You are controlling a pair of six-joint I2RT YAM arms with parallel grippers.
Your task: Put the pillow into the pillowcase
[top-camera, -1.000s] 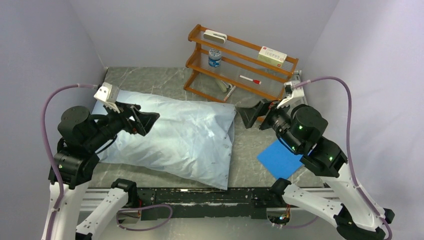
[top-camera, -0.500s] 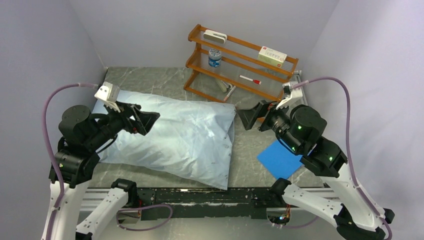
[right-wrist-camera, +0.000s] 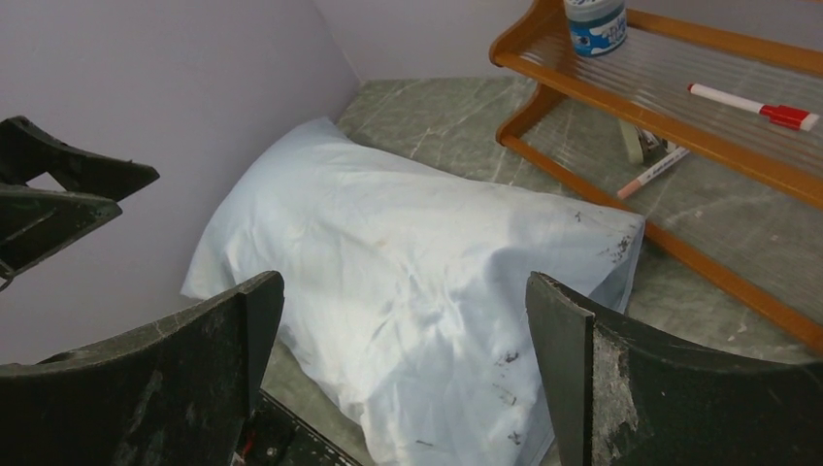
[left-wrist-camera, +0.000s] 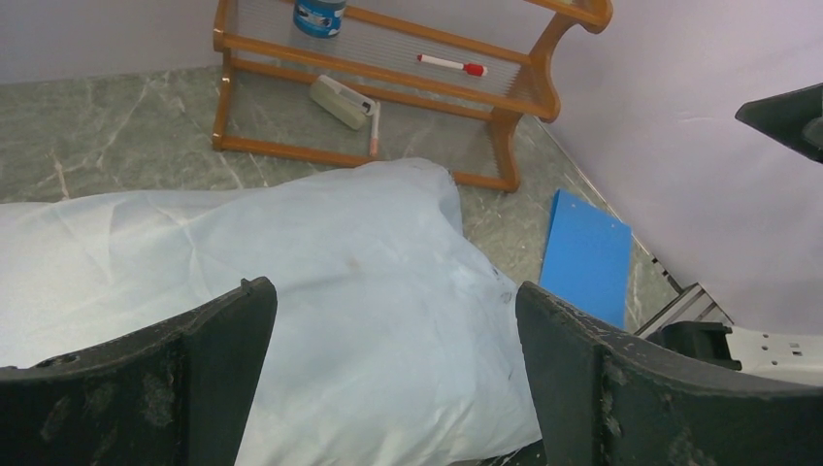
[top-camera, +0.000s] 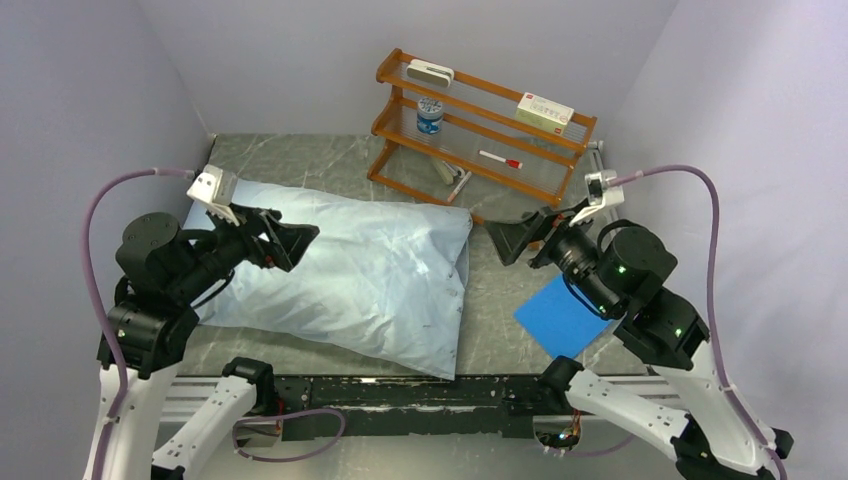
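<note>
Left wrist: pillowcase [left-wrist-camera: 194, 243] lies below wide-spread left gripper [left-wrist-camera: 393, 291]

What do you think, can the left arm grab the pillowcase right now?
Probably yes. The left gripper hangs open over the pillowcase, and nothing lies between them, so the way down looks free.

Wooden rack [top-camera: 480, 135], red-capped marker [top-camera: 499, 159], blue sheet [top-camera: 562, 318], marbled table [top-camera: 300, 160]
</note>
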